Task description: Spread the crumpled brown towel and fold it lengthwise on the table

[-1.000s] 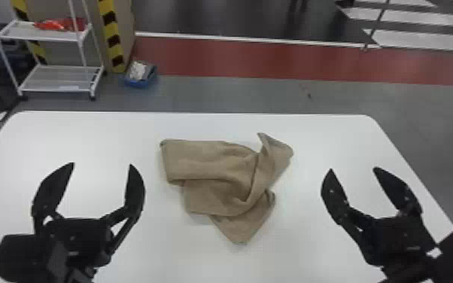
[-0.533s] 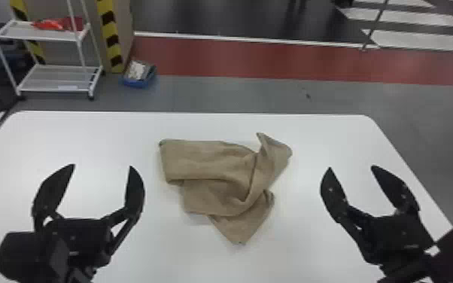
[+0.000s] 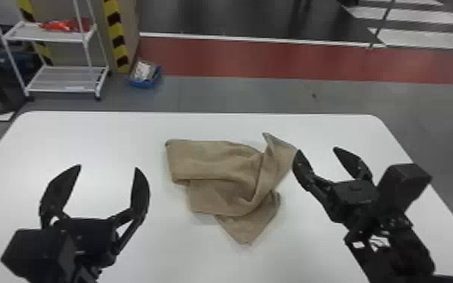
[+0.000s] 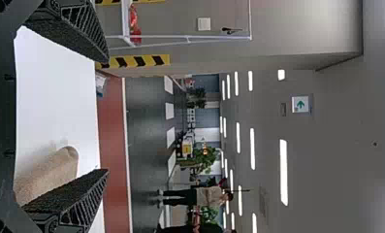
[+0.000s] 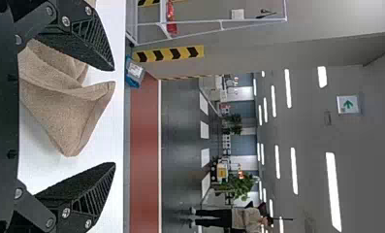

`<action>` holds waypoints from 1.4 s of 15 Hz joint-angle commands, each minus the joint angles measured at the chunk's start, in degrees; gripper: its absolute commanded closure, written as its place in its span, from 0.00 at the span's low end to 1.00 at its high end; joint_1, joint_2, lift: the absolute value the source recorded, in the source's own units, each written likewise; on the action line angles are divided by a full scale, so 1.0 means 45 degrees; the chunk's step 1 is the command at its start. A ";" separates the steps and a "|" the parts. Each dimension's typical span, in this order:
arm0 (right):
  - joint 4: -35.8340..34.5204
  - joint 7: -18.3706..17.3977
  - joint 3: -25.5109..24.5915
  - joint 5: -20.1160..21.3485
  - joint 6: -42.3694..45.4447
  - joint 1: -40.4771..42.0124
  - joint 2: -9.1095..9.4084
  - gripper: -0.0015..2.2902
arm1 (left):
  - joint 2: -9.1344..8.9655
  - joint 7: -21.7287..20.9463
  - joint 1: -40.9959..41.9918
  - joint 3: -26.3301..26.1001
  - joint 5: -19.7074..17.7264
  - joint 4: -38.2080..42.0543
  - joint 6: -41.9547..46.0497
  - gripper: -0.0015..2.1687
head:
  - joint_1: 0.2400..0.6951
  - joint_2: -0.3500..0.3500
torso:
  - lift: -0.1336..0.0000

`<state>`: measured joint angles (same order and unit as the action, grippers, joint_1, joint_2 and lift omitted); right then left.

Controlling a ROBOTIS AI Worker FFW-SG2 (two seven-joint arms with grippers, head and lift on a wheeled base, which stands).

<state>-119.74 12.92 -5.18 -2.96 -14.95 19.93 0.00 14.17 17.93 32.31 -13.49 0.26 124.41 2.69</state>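
"Brown towel (image 3: 214, 162) on the table, then. What's nearest us?"

"Left gripper (image 3: 108, 166), over the near left part of the white table (image 3: 86, 139). Its two black fingers stand wide apart with nothing between them, and it's clear of the cloth."

"And the other?"

"Right gripper (image 3: 316, 149), a bit farther forward, just beside the towel's right side. Fingers wide too, holding nothing. One fingertip overlaps the cloth's edge in the head view; I can't tell if it touches."

"How's the towel lying?"

"Around the middle of the table, between the grippers, still to be spread. One pointed corner reaches toward us, creases bunch on the right, and another corner pokes up on the far right. The left part lies flatter, folded over itself."

"Past the table?"

"Gray floor, with a blue bin (image 3: 145, 82) near the foot of a yellow-and-black striped edge (image 3: 114, 35), and a white cart (image 3: 62, 79) left of it, something red (image 3: 62, 25) on its upper shelf. Then a red floor strip (image 3: 274, 56)."

"And farthest?"

"Dark floor with white stripes (image 3: 417, 17), plants (image 4: 206, 160) beyond."
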 commanded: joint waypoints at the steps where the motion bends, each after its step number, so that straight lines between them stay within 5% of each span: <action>1: 0.0965 0.0078 0.0644 0.0501 -0.0653 -0.1538 0.0011 0.09 | 0.0015 0.0001 0.0164 0.0166 0.0001 0.0030 -0.0003 0.04 | 1.00 0.41 | 0.07; 7: 0.4304 0.0136 0.1425 0.1380 0.0089 -0.3764 0.0011 0.13 | 0.0054 -0.0116 0.0203 0.0440 -0.0058 -0.0166 -0.0003 0.04 | 1.00 0.53 | 0.07; 12: 0.7019 0.0136 0.1328 0.1575 0.0714 -0.5600 0.0011 0.13 | 0.0034 -0.0273 0.0184 0.0635 -0.0155 -0.0556 0.0036 0.04 | 1.00 0.54 | 0.07; 21: 0.7351 0.0234 0.1249 0.1810 -0.0731 -0.5757 0.0011 0.27 | 0.0034 -0.0292 0.0301 0.0635 -0.0155 -0.0576 0.0075 0.04 | 1.00 0.54 | 0.07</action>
<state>-86.54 14.02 0.52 5.21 -17.17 -5.97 0.00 14.32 16.63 33.46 -10.52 -0.49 121.72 3.02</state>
